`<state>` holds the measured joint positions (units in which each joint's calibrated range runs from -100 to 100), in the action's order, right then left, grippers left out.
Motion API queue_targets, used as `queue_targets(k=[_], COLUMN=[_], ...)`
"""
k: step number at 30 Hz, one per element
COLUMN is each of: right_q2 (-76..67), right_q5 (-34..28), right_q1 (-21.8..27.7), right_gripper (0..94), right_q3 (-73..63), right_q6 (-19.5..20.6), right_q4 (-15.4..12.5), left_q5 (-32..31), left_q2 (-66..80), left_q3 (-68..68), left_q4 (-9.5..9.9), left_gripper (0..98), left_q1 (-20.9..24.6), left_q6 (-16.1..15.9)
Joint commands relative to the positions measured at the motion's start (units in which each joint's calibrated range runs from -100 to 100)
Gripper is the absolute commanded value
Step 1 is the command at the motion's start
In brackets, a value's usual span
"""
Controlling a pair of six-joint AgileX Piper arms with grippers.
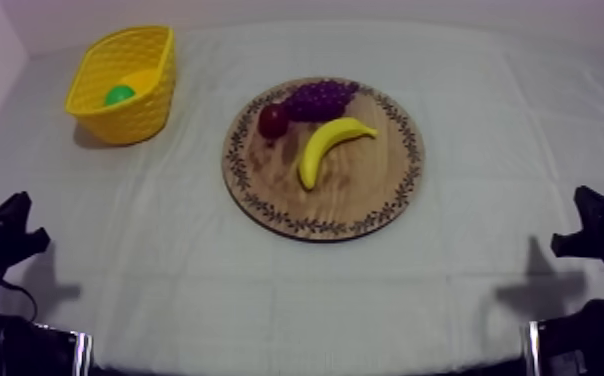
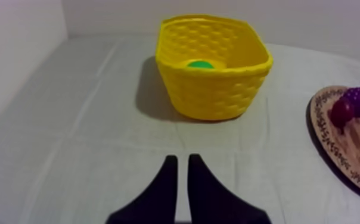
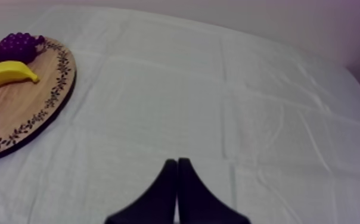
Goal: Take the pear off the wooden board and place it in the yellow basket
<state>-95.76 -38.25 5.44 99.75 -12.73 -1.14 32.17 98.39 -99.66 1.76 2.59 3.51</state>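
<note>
The green pear (image 1: 119, 95) lies inside the yellow basket (image 1: 138, 122) at the far left of the table; in the left wrist view the pear (image 2: 200, 64) shows just over the basket's (image 2: 212, 92) front wall. The round wooden board (image 1: 356, 190) sits at mid-table. My left gripper (image 1: 21, 232) is above the table at the left edge. It (image 2: 179, 158) is open by a narrow gap with nothing in it, pointing at the basket. My right gripper (image 1: 581, 228) rests low at the right; its fingers (image 3: 177, 161) lie together as a wedge over bare cloth.
On the board lie a banana (image 1: 326, 145), a bunch of grapes (image 1: 318, 100) and a small red fruit (image 1: 272, 120). The board's edge (image 3: 15, 110) lies off to the side of my right gripper. A wall runs behind the basket.
</note>
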Motion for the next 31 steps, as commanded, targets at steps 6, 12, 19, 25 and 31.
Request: queue_targets(k=[6, 12, 19, 25, 31], right_q2=[0.0, 0.0, 0.0, 0.0, 0.0], right_q5=[0.0, 0.0, 0.0, 0.0, 0.0], right_q1=[0.0, 0.0, 0.0, 0.0, 0.0], right_gripper=[0.3, 0.3, 0.3, 0.3, 0.3], right_q3=[0.0, 0.0, 0.0, 0.0, 0.0], right_q6=[0.0, 0.0, 0.0, 0.0, 0.0], right_q4=[0.0, 0.0, 0.0, 0.0, 0.0], left_q5=[-0.2, -0.4, -0.5, -0.5, -0.5], left_q2=[1.4, 1.4, 1.4, 1.4, 1.4], left_q3=[-0.1, -0.1, -0.1, -0.1, -0.1], left_q4=[0.05, 0.16, 0.17, 0.20, 0.22], left_gripper=[0.3, 0.1, 0.1, 0.1, 0.1], left_q1=[2.8, 3.3, 3.4, 3.4, 3.4], left_q6=[2.2, 5.7, 7.0, 7.1, 7.1])
